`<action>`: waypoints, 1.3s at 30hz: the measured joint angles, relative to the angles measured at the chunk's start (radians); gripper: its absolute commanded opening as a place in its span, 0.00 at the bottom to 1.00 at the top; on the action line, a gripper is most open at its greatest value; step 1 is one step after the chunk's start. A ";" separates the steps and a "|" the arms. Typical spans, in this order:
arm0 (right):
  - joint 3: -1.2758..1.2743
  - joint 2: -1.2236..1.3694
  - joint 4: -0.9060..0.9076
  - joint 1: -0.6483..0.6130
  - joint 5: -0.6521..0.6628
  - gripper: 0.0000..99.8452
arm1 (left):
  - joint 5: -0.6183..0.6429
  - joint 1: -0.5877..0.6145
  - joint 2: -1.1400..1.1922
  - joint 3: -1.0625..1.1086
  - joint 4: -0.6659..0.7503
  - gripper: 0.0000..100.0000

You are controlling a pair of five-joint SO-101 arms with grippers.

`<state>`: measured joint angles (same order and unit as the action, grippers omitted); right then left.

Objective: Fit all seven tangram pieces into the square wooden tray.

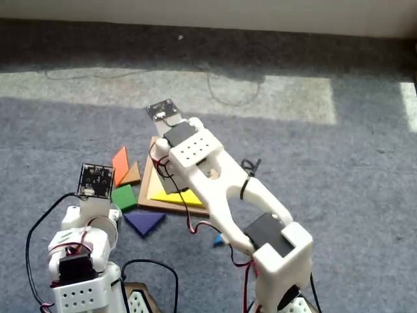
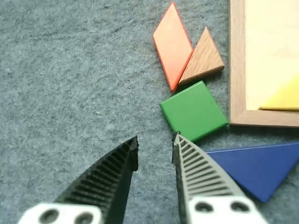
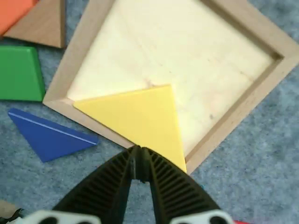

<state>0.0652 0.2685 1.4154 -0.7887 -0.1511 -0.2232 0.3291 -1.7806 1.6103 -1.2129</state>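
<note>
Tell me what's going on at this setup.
Two robot arms are at a tangram puzzle on grey carpet. The square wooden tray has a yellow triangle lying in it. The right gripper is shut, its tips over that triangle's edge by a tray corner. The left gripper is open above the carpet, close to the green square. That square, an orange parallelogram, a brown wooden triangle and a blue triangle lie outside the tray.
</note>
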 measured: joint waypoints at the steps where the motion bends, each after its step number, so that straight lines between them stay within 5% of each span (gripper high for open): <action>1: 0.000 -0.029 0.026 0.000 0.000 0.01 | 0.000 0.000 0.000 0.000 0.000 0.15; 6: -0.041 -0.120 0.055 0.018 0.000 0.01 | 0.000 0.000 0.000 0.000 0.000 0.15; 17: -0.396 -0.066 -0.384 0.028 -0.002 0.01 | 0.000 0.000 0.000 0.000 0.000 0.15; 33: -0.400 -0.189 -0.255 -0.005 -0.003 0.01 | 0.000 0.000 -0.005 0.000 0.000 0.15; 39: -0.419 -0.229 -0.433 0.035 -0.003 0.01 | 0.000 0.000 -0.005 0.000 0.000 0.15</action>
<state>-0.3537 0.0399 0.9828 -0.7534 -0.1542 -0.2232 0.3291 -1.7852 1.6103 -1.2129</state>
